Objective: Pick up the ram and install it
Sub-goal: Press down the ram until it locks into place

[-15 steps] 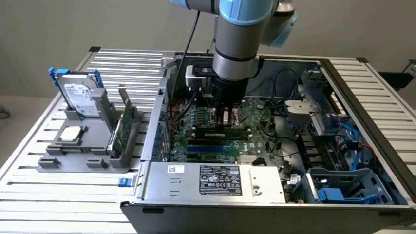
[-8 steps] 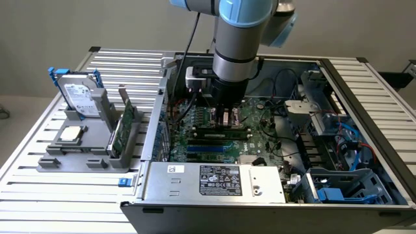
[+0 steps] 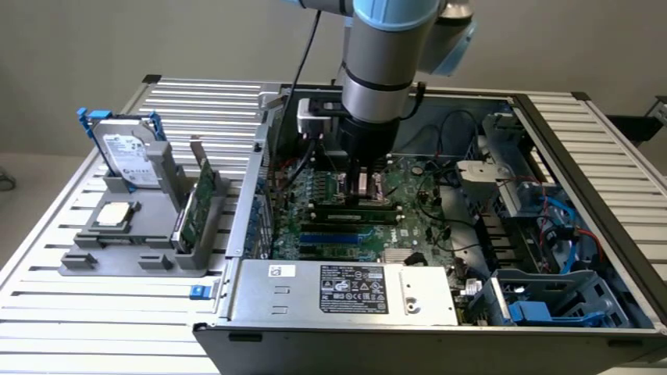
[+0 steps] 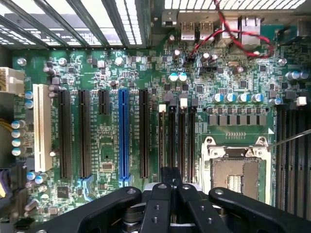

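The gripper (image 4: 171, 178) was closed, its fingers pressed together just above the memory slots (image 4: 176, 138) on the motherboard (image 4: 97, 73), beside the processor socket (image 4: 238, 170). The ram (image 3: 357, 208) sat in a slot below the arm (image 3: 388, 70) (inside the open computer case (image 3: 583, 195)).

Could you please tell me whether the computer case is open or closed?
Open: the computer case has no side panel on top, so the motherboard inside lies fully exposed to the exterior view.
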`<action>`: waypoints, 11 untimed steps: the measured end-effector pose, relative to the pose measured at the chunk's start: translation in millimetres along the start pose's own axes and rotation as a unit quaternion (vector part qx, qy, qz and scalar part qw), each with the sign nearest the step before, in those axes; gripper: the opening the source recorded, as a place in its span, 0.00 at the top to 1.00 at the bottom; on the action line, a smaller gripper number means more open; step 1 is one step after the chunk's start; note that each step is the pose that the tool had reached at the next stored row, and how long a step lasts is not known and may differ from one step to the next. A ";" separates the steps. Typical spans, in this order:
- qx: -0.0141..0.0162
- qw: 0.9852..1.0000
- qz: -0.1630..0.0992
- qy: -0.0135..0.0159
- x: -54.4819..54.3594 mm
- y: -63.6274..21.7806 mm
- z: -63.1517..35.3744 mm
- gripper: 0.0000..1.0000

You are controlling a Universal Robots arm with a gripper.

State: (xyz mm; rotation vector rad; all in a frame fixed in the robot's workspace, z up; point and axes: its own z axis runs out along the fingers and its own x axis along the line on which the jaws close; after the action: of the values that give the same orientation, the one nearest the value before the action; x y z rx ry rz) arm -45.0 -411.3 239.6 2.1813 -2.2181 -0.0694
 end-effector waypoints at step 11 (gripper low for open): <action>-0.007 1.000 -0.002 0.000 -0.4 -19.2 -10.4 0.89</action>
State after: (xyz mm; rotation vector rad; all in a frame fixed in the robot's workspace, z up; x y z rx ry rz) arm -25.3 -411.3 249.0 2.1779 -2.2061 -0.0846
